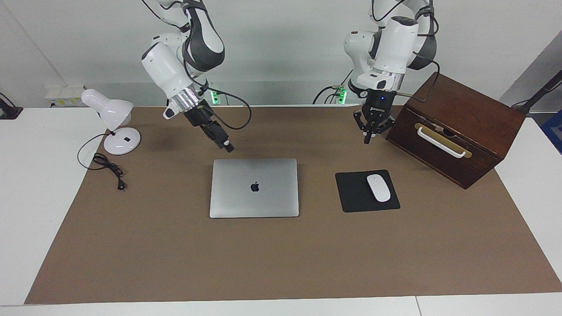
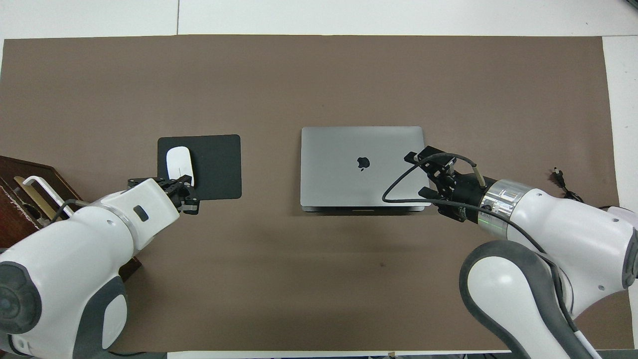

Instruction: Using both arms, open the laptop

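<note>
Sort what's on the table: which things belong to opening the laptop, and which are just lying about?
Job:
- laptop, lid shut
- right gripper, raised beside the laptop's edge nearest the robots
- left gripper, shut, raised between laptop and wooden box

Lying about:
- mouse pad
- white mouse on it
- wooden box
- desk lamp
- lamp cord
</note>
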Robot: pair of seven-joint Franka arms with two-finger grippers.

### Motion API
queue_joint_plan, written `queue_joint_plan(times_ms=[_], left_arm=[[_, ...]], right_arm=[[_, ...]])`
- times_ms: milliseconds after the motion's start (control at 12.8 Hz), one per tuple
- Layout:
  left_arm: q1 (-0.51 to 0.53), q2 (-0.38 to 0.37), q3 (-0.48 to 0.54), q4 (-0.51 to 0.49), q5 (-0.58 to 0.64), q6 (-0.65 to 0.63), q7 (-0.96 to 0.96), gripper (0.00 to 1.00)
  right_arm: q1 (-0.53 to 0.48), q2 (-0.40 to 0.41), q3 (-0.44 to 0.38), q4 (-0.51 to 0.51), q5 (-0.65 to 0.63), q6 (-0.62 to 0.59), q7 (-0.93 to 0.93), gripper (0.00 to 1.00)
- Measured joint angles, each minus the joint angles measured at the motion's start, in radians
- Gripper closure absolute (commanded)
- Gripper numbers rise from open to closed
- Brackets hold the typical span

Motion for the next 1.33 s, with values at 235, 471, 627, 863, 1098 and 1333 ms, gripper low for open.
queue_joint_plan(times_ms=[235, 471, 627, 863, 1098, 1333], left_arm=[[-0.049, 0.005, 0.000, -0.106, 0.000, 0.188, 0.000, 1.00], [-0.112, 0.062, -0.001, -0.189, 0.000, 0.387, 0.000, 1.00], [-0.155, 0.151, 0.000, -0.207, 0.000, 0.516, 0.000, 1.00], [-0.201, 0.259, -0.001, -0.207, 0.000, 0.656, 0.002, 1.00], [-0.232, 0.305, 0.000, -0.206, 0.000, 0.718, 0.006, 1.00], [-0.265, 0.341, 0.000, -0.207, 0.000, 0.785, 0.014, 1.00]], right_arm=[[0.006, -0.013, 0.000, -0.059, 0.002, 0.002, 0.031, 0.00], [0.026, -0.013, 0.000, -0.082, 0.046, 0.020, 0.031, 0.00], [0.065, -0.006, 0.001, -0.091, 0.082, 0.039, 0.031, 0.00], [0.100, 0.033, 0.002, -0.100, 0.110, 0.096, 0.031, 0.00], [0.198, 0.113, 0.005, -0.103, 0.226, 0.261, 0.002, 0.00], [0.226, 0.144, 0.009, -0.101, 0.384, 0.303, -0.137, 0.00]])
